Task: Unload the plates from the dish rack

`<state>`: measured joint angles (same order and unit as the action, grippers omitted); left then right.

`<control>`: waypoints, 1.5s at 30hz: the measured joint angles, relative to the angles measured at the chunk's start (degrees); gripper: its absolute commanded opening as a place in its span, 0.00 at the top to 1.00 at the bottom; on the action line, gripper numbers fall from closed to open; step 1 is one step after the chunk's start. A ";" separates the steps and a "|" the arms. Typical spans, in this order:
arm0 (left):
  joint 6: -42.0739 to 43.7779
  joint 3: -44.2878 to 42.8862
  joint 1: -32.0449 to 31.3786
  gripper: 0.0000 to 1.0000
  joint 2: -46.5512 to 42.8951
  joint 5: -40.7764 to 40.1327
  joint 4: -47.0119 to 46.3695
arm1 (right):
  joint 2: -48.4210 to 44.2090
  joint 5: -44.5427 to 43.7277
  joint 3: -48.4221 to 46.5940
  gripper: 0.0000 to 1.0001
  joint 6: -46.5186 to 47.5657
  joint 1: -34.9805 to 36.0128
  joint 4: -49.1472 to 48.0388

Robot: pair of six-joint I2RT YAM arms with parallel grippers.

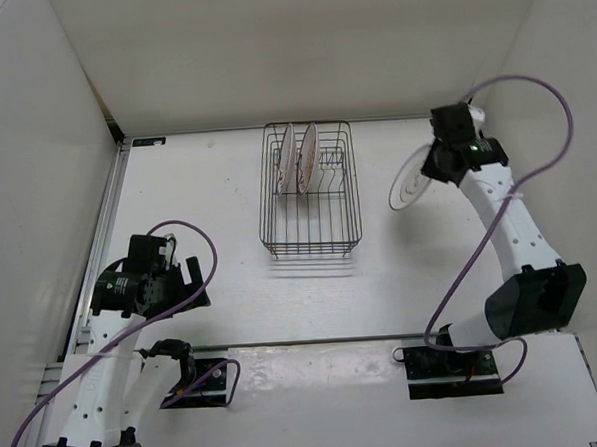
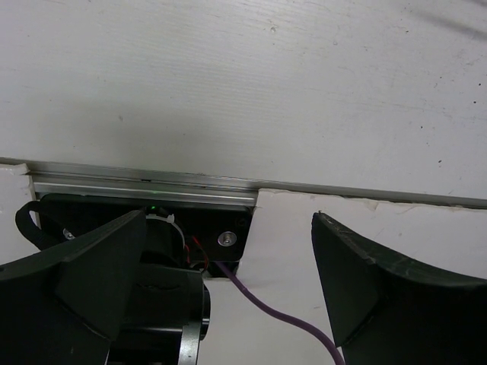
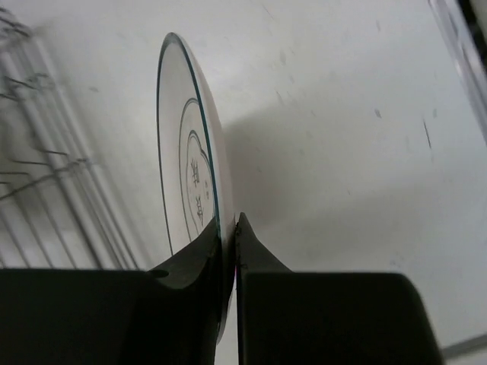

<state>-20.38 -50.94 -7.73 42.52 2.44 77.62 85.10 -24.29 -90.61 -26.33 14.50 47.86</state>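
Observation:
The dark wire dish rack point(image 1: 310, 228) stands at the middle back of the table. Two white plates with orange centres point(image 1: 298, 155) stand upright in its far end. My right gripper point(image 1: 437, 168) is shut on the rim of the grey-line plate point(image 1: 413, 188) and holds it in the air to the right of the rack, tilted. In the right wrist view that plate point(image 3: 190, 171) is edge-on between my fingers point(image 3: 199, 262), with the rack's wires point(image 3: 42, 171) at the left. My left gripper point(image 1: 193, 281) is open and empty near the table's front left.
White walls close in the table on the left, back and right. A metal rail point(image 2: 152, 182) runs along the table's near edge, with my left arm's base and purple cable point(image 2: 266, 304) below it. Both arm bases sit at the near edge.

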 measured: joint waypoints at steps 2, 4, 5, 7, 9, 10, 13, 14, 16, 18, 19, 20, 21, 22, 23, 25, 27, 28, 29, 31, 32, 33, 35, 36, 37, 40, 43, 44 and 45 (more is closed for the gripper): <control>0.04 0.00 -0.26 0.00 0.00 -0.07 0.00 | -3.74 4.48 9.16 1.00 -2.54 -6.43 -0.83; 0.11 0.00 -0.66 0.00 0.00 -0.11 0.00 | -4.85 8.85 14.78 1.00 -4.35 -11.28 -0.94; 0.20 0.00 -0.87 0.00 0.00 -0.11 0.00 | -4.63 11.47 16.37 1.00 -5.18 -13.38 -1.38; 0.24 0.00 -1.20 0.00 0.02 -0.11 0.00 | -3.30 15.54 17.51 1.00 -6.62 -16.46 -3.02; 0.24 0.00 -1.46 0.00 0.00 -0.11 0.00 | -1.05 19.76 17.18 1.00 -8.15 -19.96 -6.12; 0.26 0.00 -1.55 0.00 0.00 -0.11 0.00 | 0.59 21.66 16.11 1.00 -8.74 -21.38 -7.15; 0.39 0.26 -1.66 0.00 -0.26 -0.11 -0.11 | 7.85 25.57 10.67 1.00 -10.49 -24.35 -9.81; 0.39 0.59 -1.70 0.00 -0.44 -0.11 -0.07 | 10.78 26.36 8.61 1.00 -11.10 -25.00 -10.69; 0.44 1.05 -1.79 0.00 -0.70 -0.11 0.13 | 16.55 27.93 4.61 0.97 -12.35 -25.92 -11.02; 0.63 1.05 -1.79 0.00 -0.74 -0.11 0.15 | 21.38 29.24 1.44 0.92 -12.85 -26.53 -10.49; 0.68 1.05 -1.81 0.00 -0.74 -0.11 0.15 | 23.63 29.77 0.13 0.90 -13.05 -26.75 -9.90; 0.83 1.05 -1.84 0.00 -0.74 -0.11 0.15 | 25.44 30.25 -1.01 0.87 -13.20 -26.91 -9.05; 0.87 1.05 -1.84 0.00 -0.74 -0.15 0.15 | 27.06 30.93 -1.79 0.87 -13.57 -27.04 -8.44; 0.92 1.05 -1.84 0.00 -0.74 -0.31 0.15 | 28.20 31.91 -2.19 0.86 -13.86 -27.21 -7.96; 0.96 1.05 -1.84 0.00 -0.79 -0.42 0.15 | 28.96 32.76 -2.40 0.84 -14.23 -27.34 -7.48; 1.05 1.07 -1.84 0.00 -0.96 -0.63 0.15 | 29.44 33.68 -2.40 0.72 -14.56 -27.54 -6.25; 1.03 1.18 -1.84 0.00 -1.11 -0.81 0.13 | 29.51 33.38 -2.32 0.46 -14.56 -27.56 -4.13; 1.05 1.36 -1.84 0.00 -1.16 -0.92 0.13 | 29.51 33.03 -2.01 0.41 -14.45 -27.56 -2.78; 1.03 1.53 -1.84 0.00 -1.18 -0.96 0.15 | 29.49 32.70 -1.36 0.37 -13.92 -27.56 -1.95; 1.01 1.79 -1.84 0.00 -1.11 -0.98 0.17 | 29.49 32.15 0.76 0.31 -13.51 -27.56 -0.42; 1.01 1.86 -1.84 0.00 -1.09 -1.01 0.15 | 29.33 32.00 2.43 0.31 -12.98 -27.56 -0.11; 0.98 1.97 -1.84 0.00 -1.07 -1.01 0.13 | 29.31 31.89 3.93 0.30 -12.55 -27.56 0.57; 0.85 2.34 -1.84 0.00 -0.98 -0.98 0.09 | 29.31 31.74 6.23 0.28 -12.02 -27.58 1.66; 0.85 2.62 -1.84 0.00 -0.87 -0.94 0.11 | 29.31 31.78 6.82 0.28 -11.76 -27.63 2.25; 0.83 2.89 -1.84 0.00 -0.61 -0.87 0.22 | 29.29 32.00 6.95 0.28 -11.32 -27.63 2.75; 0.79 3.58 -1.84 0.00 -0.07 -0.48 0.15 | 28.13 31.89 6.95 0.28 -10.29 -27.61 2.80; 0.70 3.74 -1.84 0.00 0.24 -0.28 0.15 | 25.33 31.21 5.73 0.28 -9.05 -27.61 2.93; 0.63 3.74 -1.84 0.00 0.31 -0.24 0.17 | 24.70 30.86 4.55 0.28 -8.72 -27.61 3.10; 0.61 3.74 -1.84 0.00 0.33 -0.22 0.17 | 24.28 30.45 2.49 0.28 -8.33 -27.61 3.43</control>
<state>-19.77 -47.20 -9.56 42.85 2.22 77.80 109.38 6.15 -88.12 -34.65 -13.10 51.29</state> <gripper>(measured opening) 1.000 0.716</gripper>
